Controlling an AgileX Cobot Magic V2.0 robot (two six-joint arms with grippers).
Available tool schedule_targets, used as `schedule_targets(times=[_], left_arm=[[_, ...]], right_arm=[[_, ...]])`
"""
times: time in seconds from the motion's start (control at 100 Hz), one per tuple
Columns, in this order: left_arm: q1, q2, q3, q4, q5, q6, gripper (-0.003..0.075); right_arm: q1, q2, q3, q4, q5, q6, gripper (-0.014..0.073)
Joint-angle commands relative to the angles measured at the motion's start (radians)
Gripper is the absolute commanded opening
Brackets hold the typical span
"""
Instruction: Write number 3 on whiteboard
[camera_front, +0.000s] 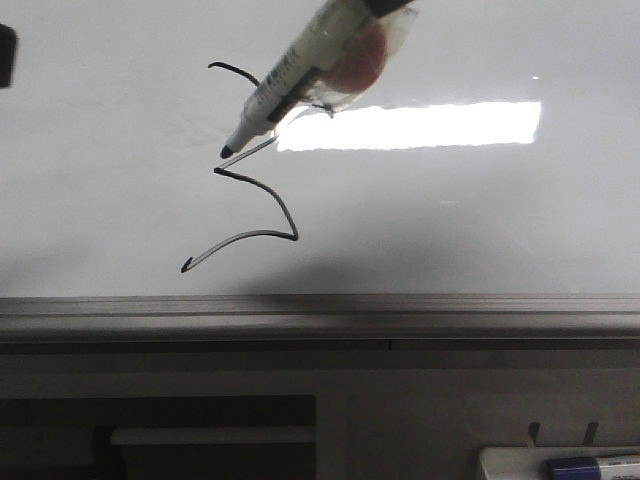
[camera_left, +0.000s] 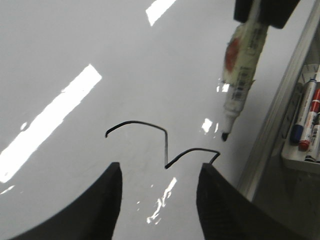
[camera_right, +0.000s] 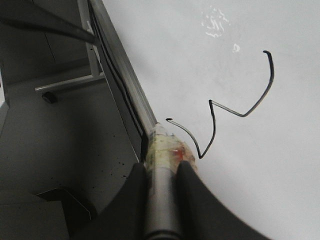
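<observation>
The whiteboard (camera_front: 480, 220) fills the front view, glossy white with a bright rectangular glare and a grey rim (camera_front: 320, 312). The number 3 (camera_front: 262, 190) is a thin black zigzag line on it. It also shows in the left wrist view (camera_left: 165, 150) and the right wrist view (camera_right: 214, 125). My right gripper (camera_right: 162, 167) is shut on a taped white marker (camera_front: 300, 75). The marker slants down with its black tip (camera_front: 226, 152) at the middle of the 3; I cannot tell if it touches. My left gripper (camera_left: 160, 172) is open and empty, over the board beside the 3.
A small white tray (camera_front: 520, 460) with a blue-capped marker (camera_front: 590, 466) sits below the board's rim at the right; in the left wrist view the tray (camera_left: 300, 160) holds several markers. A dark part (camera_front: 6, 55) shows at the far left edge.
</observation>
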Motion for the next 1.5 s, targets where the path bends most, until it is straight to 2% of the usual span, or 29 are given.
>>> schedule_targets(times=[0.0,0.1,0.37,0.59,0.8,1.02,1.49], left_arm=[[-0.001,0.071,-0.027,-0.016,-0.155,-0.009,0.0354],[-0.001,0.152,-0.027,-0.016,-0.225,-0.009,0.0354],[-0.001,0.298,-0.027,0.024,-0.345,-0.005,0.0354],[0.001,0.334,-0.027,0.013,-0.338,-0.005,0.0343],[0.001,0.334,-0.027,0.0,-0.335,-0.005,0.0216],[0.001,0.334,-0.027,0.0,-0.335,-0.005,-0.002],[0.001,0.334,-0.027,0.0,-0.335,-0.005,-0.0021]], right_arm=[[-0.004,0.015,-0.029,0.029,-0.104,-0.002,-0.0062],[-0.004,0.055,-0.029,0.06,-0.157,-0.002,-0.0062],[0.048,0.111,-0.062,0.063,-0.164,-0.002,-0.0062],[0.068,0.13,-0.085,0.067,-0.135,-0.002,-0.0062],[0.068,0.13,-0.085,0.084,-0.119,-0.002,-0.0062],[0.068,0.136,-0.085,0.089,-0.115,-0.002,-0.0062],[0.068,0.136,-0.085,0.097,-0.135,-0.002,-0.0059]])
